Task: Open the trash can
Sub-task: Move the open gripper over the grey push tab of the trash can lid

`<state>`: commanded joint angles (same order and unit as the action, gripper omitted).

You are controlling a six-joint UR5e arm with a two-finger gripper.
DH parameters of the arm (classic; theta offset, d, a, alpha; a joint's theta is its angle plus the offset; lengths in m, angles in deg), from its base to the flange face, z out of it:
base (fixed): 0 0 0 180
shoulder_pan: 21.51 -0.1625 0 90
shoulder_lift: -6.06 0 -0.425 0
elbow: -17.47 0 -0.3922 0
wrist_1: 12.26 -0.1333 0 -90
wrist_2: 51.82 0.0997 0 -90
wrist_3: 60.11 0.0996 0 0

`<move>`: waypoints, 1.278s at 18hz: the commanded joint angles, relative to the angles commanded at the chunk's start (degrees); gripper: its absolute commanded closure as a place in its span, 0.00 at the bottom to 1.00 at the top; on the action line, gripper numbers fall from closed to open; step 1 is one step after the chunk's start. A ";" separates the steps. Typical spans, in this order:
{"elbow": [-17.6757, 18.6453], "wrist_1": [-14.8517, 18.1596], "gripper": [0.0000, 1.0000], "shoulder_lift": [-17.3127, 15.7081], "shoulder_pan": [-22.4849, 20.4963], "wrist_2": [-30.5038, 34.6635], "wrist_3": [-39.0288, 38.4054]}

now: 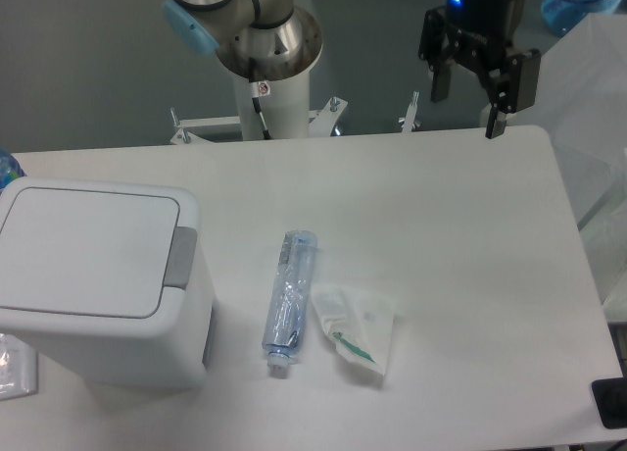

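The trash can (93, 275) is a boxy white bin at the left of the table. Its flat white lid (83, 250) lies closed, with a grey push tab (180, 258) on its right edge. My gripper (468, 108) hangs high above the far right of the table, well away from the bin. Its two black fingers stand apart and hold nothing.
A crushed clear plastic bottle (288, 299) lies in the middle of the table. A crumpled clear wrapper (358, 328) lies right beside it. The arm's white base (266, 88) stands at the far edge. A flat packet (15, 368) lies at the bin's left foot.
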<state>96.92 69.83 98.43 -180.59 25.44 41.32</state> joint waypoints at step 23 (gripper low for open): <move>1.85 -15.82 0.00 3.95 18.98 -4.39 -58.94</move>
<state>98.77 54.01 102.38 -161.61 21.04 -17.62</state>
